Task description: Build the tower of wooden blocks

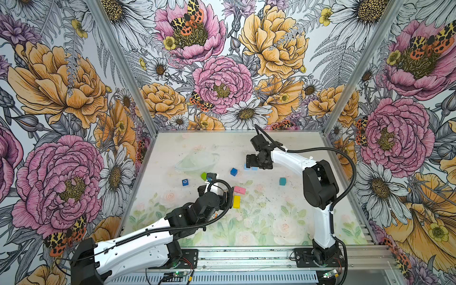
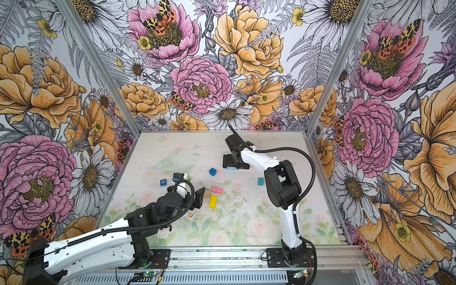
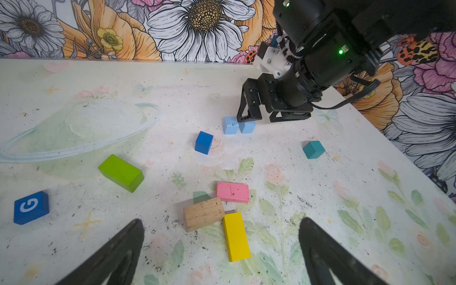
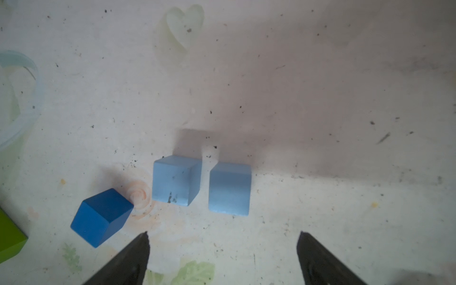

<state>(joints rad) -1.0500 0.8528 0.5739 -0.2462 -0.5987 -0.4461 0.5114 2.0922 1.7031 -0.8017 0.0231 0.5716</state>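
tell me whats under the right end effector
Two light blue cubes sit side by side on the table with a narrow gap, below the open right end effector. In both top views it covers much of them.

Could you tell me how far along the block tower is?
Barely begun: two light blue cubes sit side by side on the table, unstacked. The right gripper hovers open and empty above them. The dark blue cube, teal cube and bricks lie scattered.
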